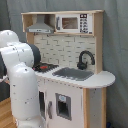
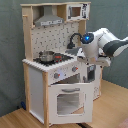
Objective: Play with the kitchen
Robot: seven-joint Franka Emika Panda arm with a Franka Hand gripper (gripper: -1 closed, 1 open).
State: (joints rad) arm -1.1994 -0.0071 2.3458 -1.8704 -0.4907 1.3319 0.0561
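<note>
The kitchen [image 1: 75, 85] is a tall white and light-wood toy unit, visible in both exterior views. It has a grey hood [image 2: 50, 20], a microwave [image 1: 70, 22], a black faucet [image 1: 85, 60] over a sink [image 1: 75, 74], a small pot [image 2: 47, 56] on the stove, knobs [image 2: 57, 75] and a windowed oven door [image 2: 70, 100]. My white arm [image 2: 102, 44] reaches in from the second exterior view's right. My gripper [image 2: 91, 70] hangs in front of the kitchen, out from the counter's front edge. In the first exterior view the arm's own body [image 1: 20, 75] hides the gripper.
The kitchen stands on a wooden floor [image 2: 110, 105] in front of a grey curtain [image 2: 10, 50]. In the first exterior view my arm's bulk stands close against the kitchen's left side.
</note>
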